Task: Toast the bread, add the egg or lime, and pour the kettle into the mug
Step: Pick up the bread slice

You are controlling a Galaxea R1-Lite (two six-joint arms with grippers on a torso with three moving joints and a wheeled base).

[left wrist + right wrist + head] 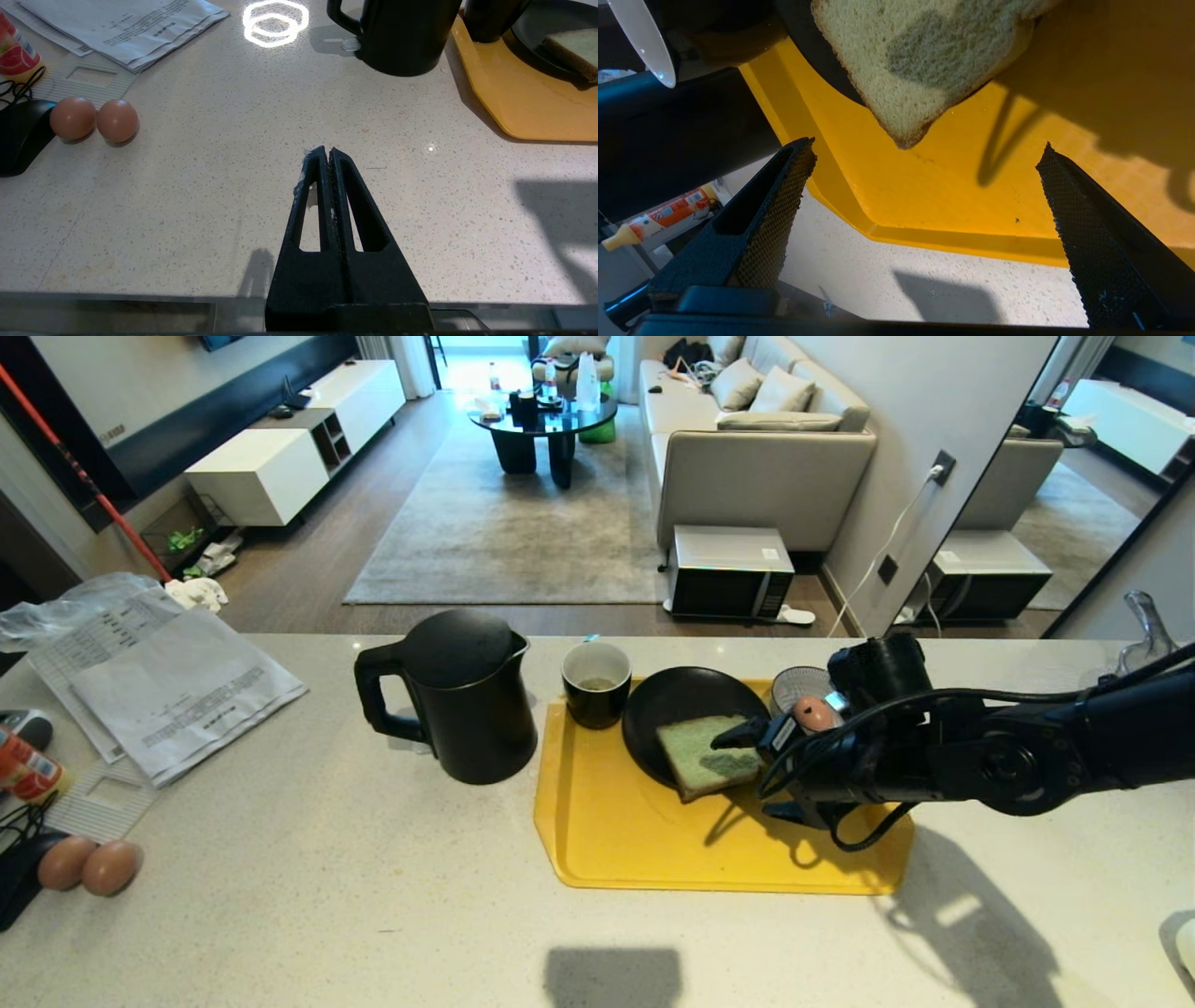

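The pale green bread lies on a black plate on the yellow tray, one corner hanging over the plate's rim. My right gripper reaches in from the right, just beside the bread's right edge. It is open and holds nothing; the bread sits just beyond its fingertips. The black kettle stands left of the tray, and the mug stands on the tray's far left corner. An egg rests in a small bowl behind my wrist. The lime is out of view. My left gripper hovers shut over the bare counter.
Two brown eggs lie at the counter's left edge beside a black object. Papers and a small bottle sit at the far left. A glass item stands at the far right. The counter's far edge drops to a living room.
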